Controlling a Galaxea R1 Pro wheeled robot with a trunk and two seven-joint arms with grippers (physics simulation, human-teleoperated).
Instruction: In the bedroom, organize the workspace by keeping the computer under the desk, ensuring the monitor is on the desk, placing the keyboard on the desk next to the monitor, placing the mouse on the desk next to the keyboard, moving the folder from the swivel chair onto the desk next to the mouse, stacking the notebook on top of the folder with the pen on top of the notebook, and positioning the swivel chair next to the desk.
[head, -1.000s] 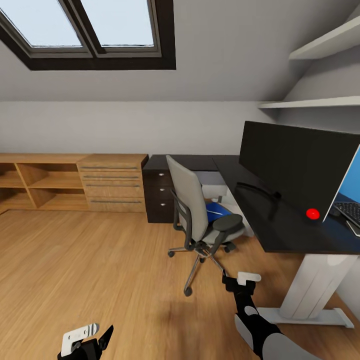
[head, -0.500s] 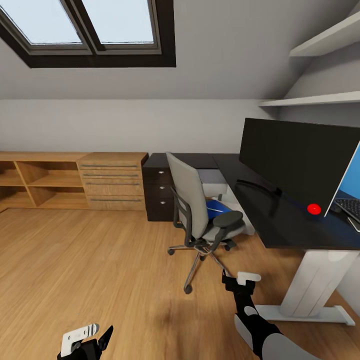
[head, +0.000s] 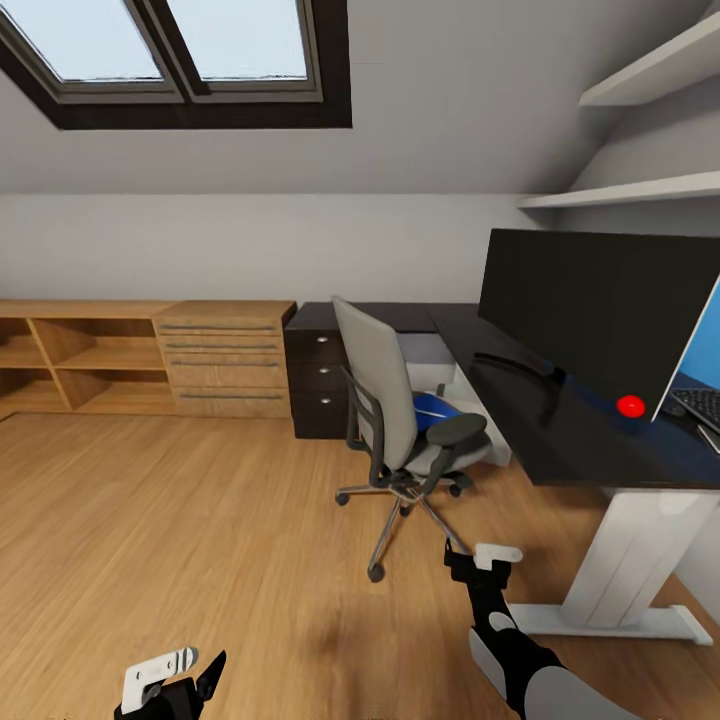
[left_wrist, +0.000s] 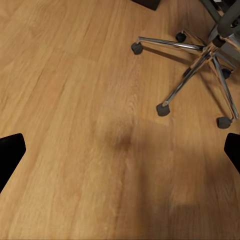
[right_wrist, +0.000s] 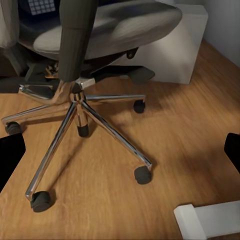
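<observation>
The swivel chair (head: 395, 415) stands on the wood floor beside the black desk (head: 545, 435), its back turned to me. The blue folder (head: 432, 407) lies on its seat. On the desk stands the black monitor (head: 590, 310), with a red dot at its lower corner, and the keyboard (head: 703, 405) peeks in at the right edge. A pale boxy shape (head: 425, 353) sits under the desk; I cannot tell whether it is the computer. My left gripper (head: 175, 675) (left_wrist: 120, 155) hangs open over bare floor. My right gripper (head: 482, 558) (right_wrist: 120, 152) is open, low, near the chair's chrome base (right_wrist: 80, 115).
The desk's black drawer unit (head: 318, 375) stands behind the chair, next to a wooden dresser (head: 225, 360) and open shelving (head: 75, 365). A white desk leg (head: 625, 565) rises right of my right arm. Wall shelves (head: 640, 190) hang above the desk. Open floor spreads to the left.
The whole view has shifted slightly: the chair, desk and dresser sit a little higher, so the camera moved. Both grippers keep their places and stay open.
</observation>
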